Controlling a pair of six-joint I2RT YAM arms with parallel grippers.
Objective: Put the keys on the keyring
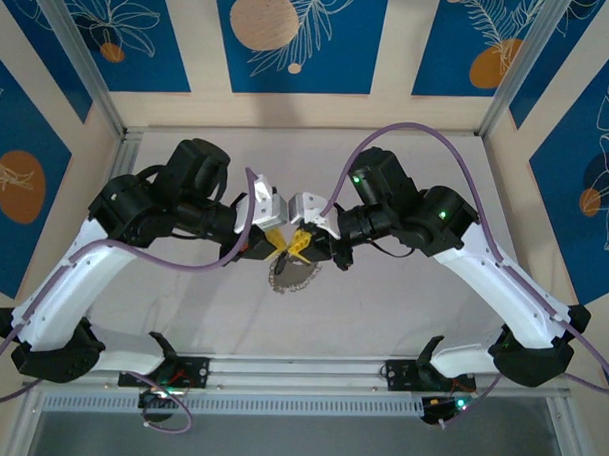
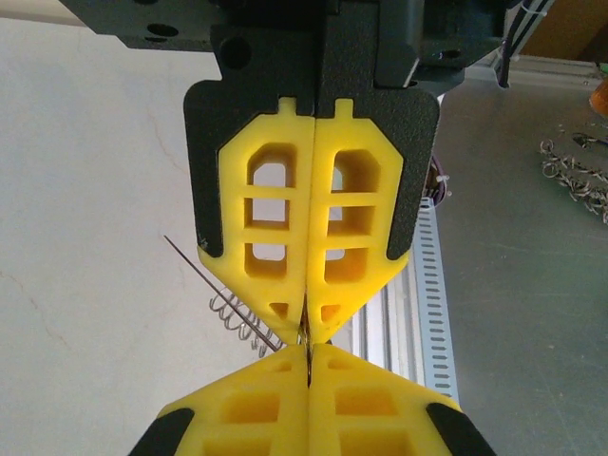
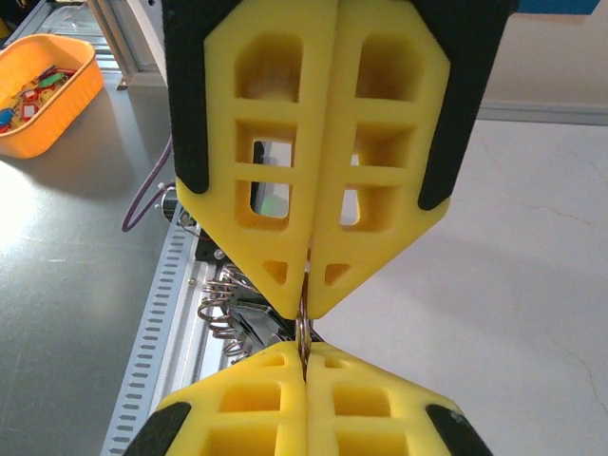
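My two grippers meet tip to tip above the table's middle, the left gripper [image 1: 274, 245] and the right gripper [image 1: 302, 244] both shut. The keyring [image 1: 295, 278], a thin grey disc fringed with tiny silvery pieces, hangs just below them. In the left wrist view its edge [image 2: 220, 287] runs up into the left gripper [image 2: 306, 340], right where the right arm's fingers [image 2: 284, 294] meet it. In the right wrist view the right gripper [image 3: 304, 313] pinches a small oval metal loop, part of the keyring [image 3: 302, 331]. That loop reaches into the left arm's fingers [image 3: 304, 408]. The fringe pieces [image 3: 220, 302] hang beside it.
An orange bin [image 3: 52, 95] holding small coloured tags stands on the grey bench beyond the table. A slotted metal rail [image 2: 418, 313] borders the table's near edge. A loose heap of small metal rings [image 2: 575, 176] lies on the bench.
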